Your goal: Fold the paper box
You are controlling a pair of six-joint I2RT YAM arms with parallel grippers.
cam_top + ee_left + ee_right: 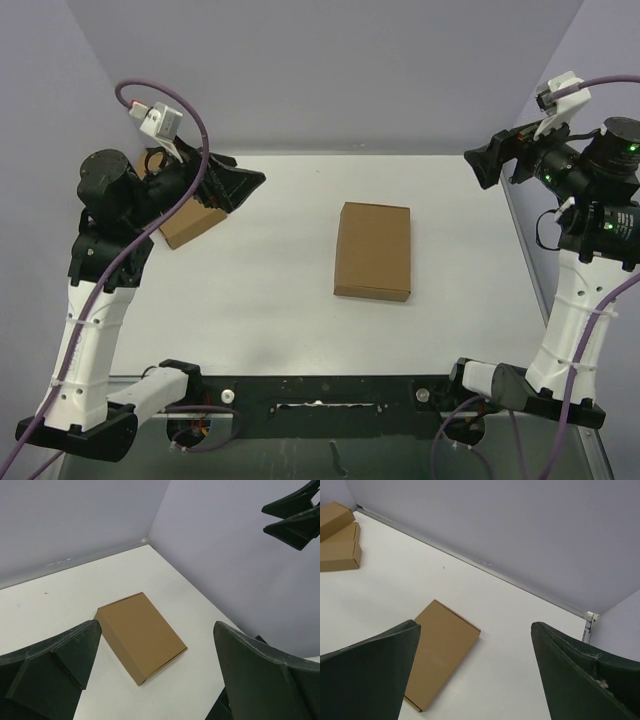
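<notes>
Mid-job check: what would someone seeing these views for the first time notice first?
The paper box lies closed and flat in the middle of the white table, with nothing touching it. The left tool and right tool hang open above the table's two sides, both clear of it. At the far left, by the left arm, sit smaller cardboard boxes.

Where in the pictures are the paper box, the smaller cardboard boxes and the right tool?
paper box [373,250], top external view, middle of its upper face.
smaller cardboard boxes [340,557], right wrist view, side of the nearest one.
right tool [476,168], top external view, midway between its fingertips.
</notes>
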